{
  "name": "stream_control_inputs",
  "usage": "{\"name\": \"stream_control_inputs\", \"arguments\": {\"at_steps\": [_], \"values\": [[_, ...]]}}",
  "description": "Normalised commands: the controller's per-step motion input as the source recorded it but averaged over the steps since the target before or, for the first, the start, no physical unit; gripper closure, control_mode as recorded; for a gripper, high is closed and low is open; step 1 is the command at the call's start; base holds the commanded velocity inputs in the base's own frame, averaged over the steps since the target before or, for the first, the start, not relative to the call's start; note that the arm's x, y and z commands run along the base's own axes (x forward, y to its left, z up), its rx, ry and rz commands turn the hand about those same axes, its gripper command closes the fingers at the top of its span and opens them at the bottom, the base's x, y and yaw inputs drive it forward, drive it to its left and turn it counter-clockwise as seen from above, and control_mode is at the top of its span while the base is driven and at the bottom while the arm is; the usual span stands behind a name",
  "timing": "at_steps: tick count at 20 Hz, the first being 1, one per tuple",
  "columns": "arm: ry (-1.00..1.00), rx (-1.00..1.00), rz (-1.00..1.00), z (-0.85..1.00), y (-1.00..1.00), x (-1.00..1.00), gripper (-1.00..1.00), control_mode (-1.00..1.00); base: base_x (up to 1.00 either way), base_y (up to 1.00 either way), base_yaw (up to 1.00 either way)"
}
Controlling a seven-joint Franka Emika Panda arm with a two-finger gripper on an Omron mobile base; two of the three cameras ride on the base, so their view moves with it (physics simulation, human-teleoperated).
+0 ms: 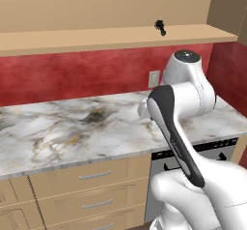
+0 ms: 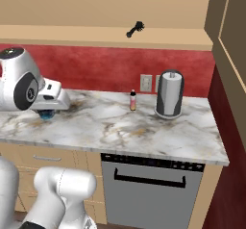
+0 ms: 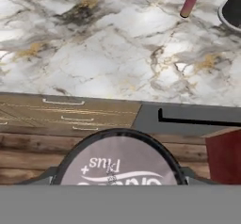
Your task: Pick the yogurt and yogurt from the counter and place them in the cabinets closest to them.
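The yogurt [image 3: 118, 159], a small, light, rigid cup with a printed lid, sits between the fingers of the gripper [image 2: 46, 111] above the counter [image 2: 144, 132], apparently pinched; grip its sidewall gently, as it looks smooth.

Counter [image 2: 120, 132] (veined marble): pink bottle [image 2: 133, 100], canister [image 2: 170, 94] on it.

Counter [image 2: 144, 127]: white-grey marble, brown and dark veins. Wall [image 2: 96, 69]: mottled red. Shelf board [image 2: 96, 35] and drawers [image 1: 87, 185]: light tan wood. Bottle [image 3: 189, 1], hand view 1 o'clock: pink-red, dark cap. Canister [image 2: 169, 94]: silver-grey, dark sides. Yogurt [image 3: 117, 164] lid: whitish-grey, white lettering, dark rim.
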Motion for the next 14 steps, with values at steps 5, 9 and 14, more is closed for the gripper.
{"name": "stream_control_inputs", "arguments": {"at_steps": [5, 9, 14], "values": [[-0.2, 0.0, 0.0, 0.44, -0.06, -0.21, 1.0, -1.0, 0.0, 0.0, 0.0], [-0.21, 0.02, 0.0, 0.53, -0.09, -0.09, 1.0, -1.0, 0.0, 0.0, 0.0], [-0.2, 0.07, 0.0, 0.54, -0.1, 0.0, 1.0, -1.0, 0.0, 0.0, 0.0]]}}
